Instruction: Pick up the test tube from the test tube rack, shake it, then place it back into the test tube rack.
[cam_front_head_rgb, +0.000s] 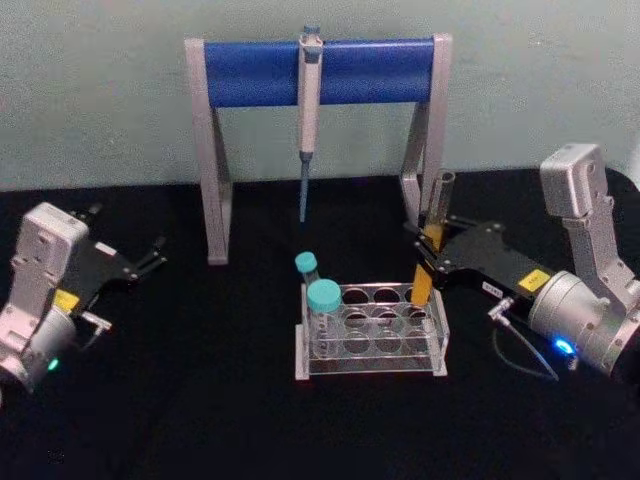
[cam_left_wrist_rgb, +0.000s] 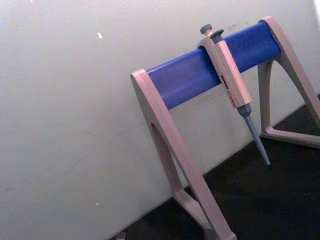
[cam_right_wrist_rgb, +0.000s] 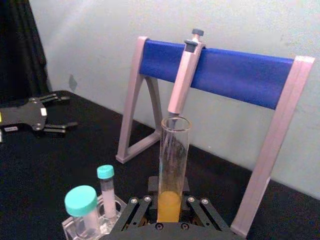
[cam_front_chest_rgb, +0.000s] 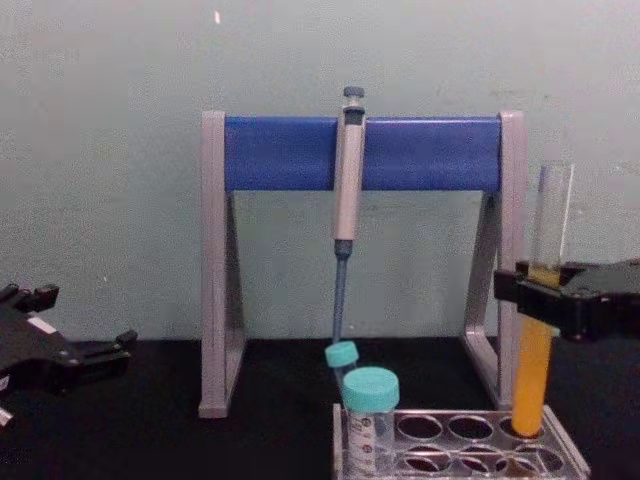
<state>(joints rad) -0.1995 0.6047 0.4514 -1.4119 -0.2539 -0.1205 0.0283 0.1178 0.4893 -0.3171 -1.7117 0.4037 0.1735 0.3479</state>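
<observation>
The test tube is a tall clear glass tube with orange-yellow liquid in its lower half. It stands upright with its lower end at the back right hole of the clear test tube rack. My right gripper is shut on the tube at mid-height. In the chest view the test tube reaches down to the rack below the right gripper. The right wrist view looks along the tube, which stands between the right gripper's fingers. My left gripper rests open at the far left.
A grey-and-blue pipette stand with a hanging pipette stands behind the rack. Two teal-capped tubes stand in the rack's left holes. The left wrist view faces the stand and the wall.
</observation>
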